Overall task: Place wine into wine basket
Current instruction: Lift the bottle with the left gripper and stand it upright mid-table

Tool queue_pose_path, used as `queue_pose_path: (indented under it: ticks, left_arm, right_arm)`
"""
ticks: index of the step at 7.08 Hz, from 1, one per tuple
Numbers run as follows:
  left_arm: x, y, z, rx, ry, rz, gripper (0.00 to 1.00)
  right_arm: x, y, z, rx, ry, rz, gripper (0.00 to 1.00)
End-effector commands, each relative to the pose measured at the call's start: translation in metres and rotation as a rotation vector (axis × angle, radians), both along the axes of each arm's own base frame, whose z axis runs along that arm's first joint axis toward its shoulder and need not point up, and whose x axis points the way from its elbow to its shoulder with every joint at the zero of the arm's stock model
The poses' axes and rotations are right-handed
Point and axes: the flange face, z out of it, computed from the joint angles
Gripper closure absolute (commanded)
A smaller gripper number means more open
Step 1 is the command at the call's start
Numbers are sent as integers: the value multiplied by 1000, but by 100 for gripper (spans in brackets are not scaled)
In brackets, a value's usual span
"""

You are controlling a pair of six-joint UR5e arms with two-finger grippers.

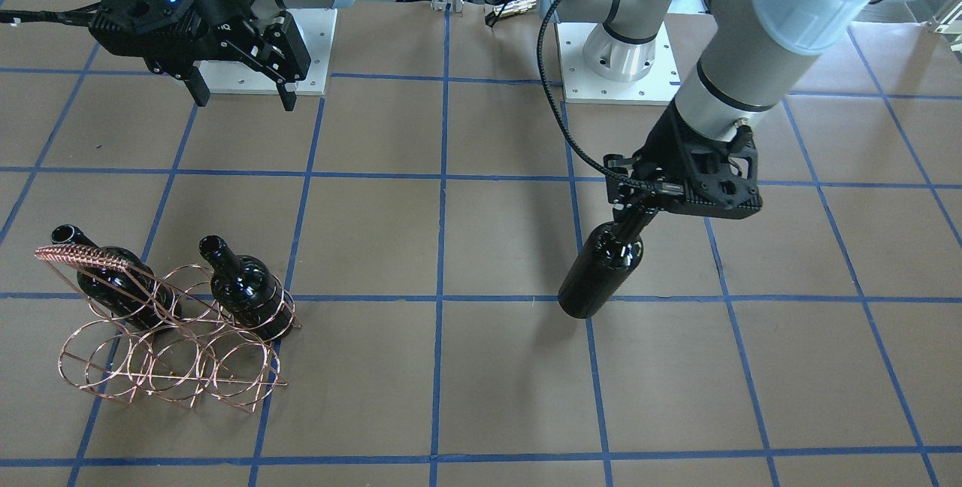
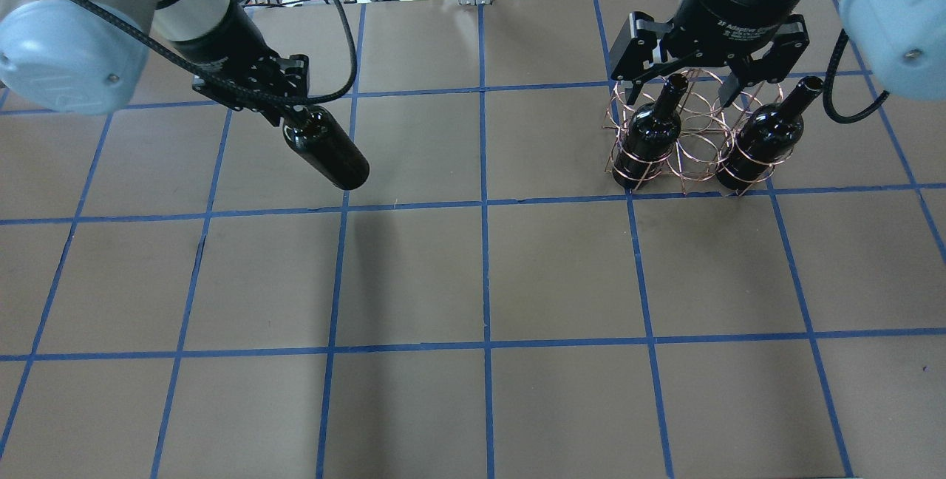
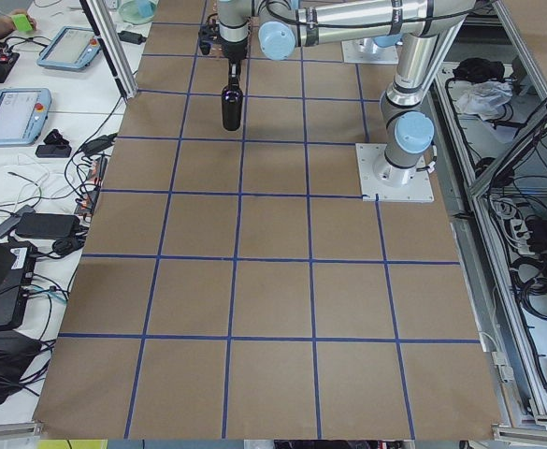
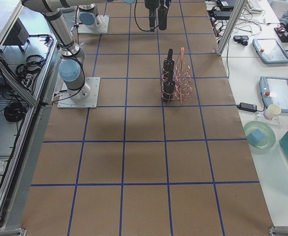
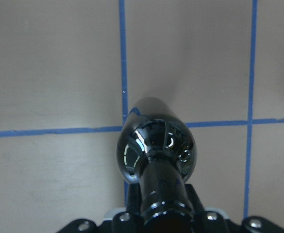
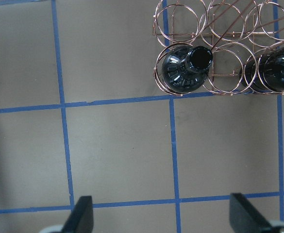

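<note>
My left gripper (image 2: pixel 293 115) is shut on the neck of a glossy black wine bottle (image 2: pixel 329 151). It holds the bottle upright, clear of the table (image 1: pixel 601 270); the left wrist view looks down its length (image 5: pixel 156 145). The copper wire wine basket (image 2: pixel 689 140) stands on the table's other side (image 1: pixel 173 355). Two look-alike bottles (image 2: pixel 653 131) (image 2: pixel 764 135) stand in the end rings of one row. My right gripper (image 2: pixel 684 87) is open and empty, high above the basket (image 1: pixel 244 96).
The brown table (image 2: pixel 480 279) carries a blue tape grid. Both arm bases (image 1: pixel 624 58) (image 1: pixel 263 58) stand at its robot-side edge. In the right wrist view several basket rings (image 6: pixel 226 19) hold nothing, including the one between the two bottles.
</note>
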Motion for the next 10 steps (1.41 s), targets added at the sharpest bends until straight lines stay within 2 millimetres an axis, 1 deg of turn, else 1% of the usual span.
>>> queue_pose_path:
  ticks: [1,2,4,5,6,8,10]
  left_arm:
    - [-67,54,-7,90,-9,-28,100]
    - [-86,72,-14,114,-18,-60,100]
    - [-90,97,-43,177,-27,-71,100]
    - [-94,108,-47,183,-33,-86,100]
    - [-94,110,-51,192,-35,-90,100]
    - [-96,110,-52,193,-37,-96,100]
    - [-92,107,-55,194,-74,-99,100]
  right_arm:
    - [-1,0,0,1,1,-2,0]
    - [-1,0,1,0,2,-2,0]
    - [-1,1,1,-1,2,-2,0]
    - [-1,1,1,0,4,-2,0]
    - [-1,1,1,0,13,0,0]
    - [-1,1,1,0,13,-1,0]
    - [-1,1,0,0,12,-1,0]
